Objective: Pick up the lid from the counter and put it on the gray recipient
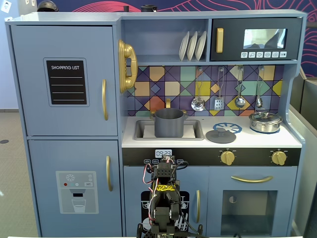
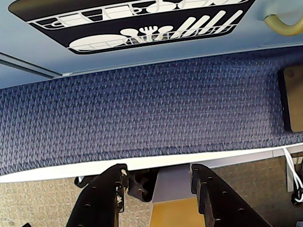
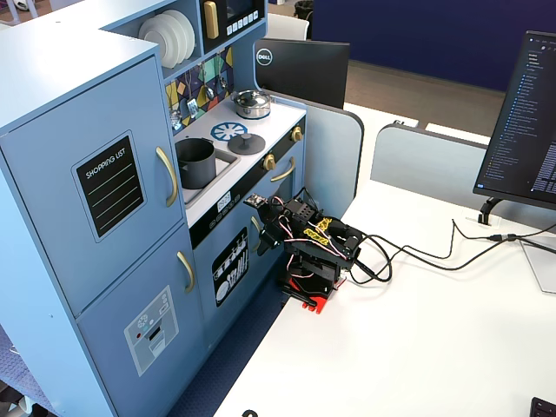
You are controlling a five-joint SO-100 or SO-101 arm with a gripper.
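A: Where's the lid (image 1: 221,135)?

B: Flat on the white counter (image 1: 292,141) of the toy kitchen, just right of the sink (image 1: 196,130), touching the lower-left edge of the blue burner print (image 1: 233,126). In a fixed view from the side it is small but clear (image 3: 241,142), knob up.

A: And the gray recipient (image 1: 169,122)?

B: Upright in the sink, open top, rim above counter level. Seen again at (image 3: 195,162). Lid and pot are near each other, not touching.

A: Room around them?

B: Counter is bare in front of the lid up to the front edge. The silver pot (image 1: 265,120) sits well apart at the right (its own shiny lid on). Hanging utensils (image 1: 198,103) dangle above the back of the counter, and the shelf above caps the space.

A: Gripper?

B: Low, folded down in front of the cabinet, below counter level (image 3: 263,241). Wrist view shows the two black fingers (image 2: 106,196) spread apart with a clear gap, nothing between them (image 2: 158,177). It faces blue carpet and the dishwasher decal (image 2: 137,23).

A: Anything hidden?

B: In the front fixed view the arm (image 1: 163,198) covers part of the lower door, and its base is cut off at the bottom edge. Fingertips can't be made out there. Pot's inside is partly visible in the side view.
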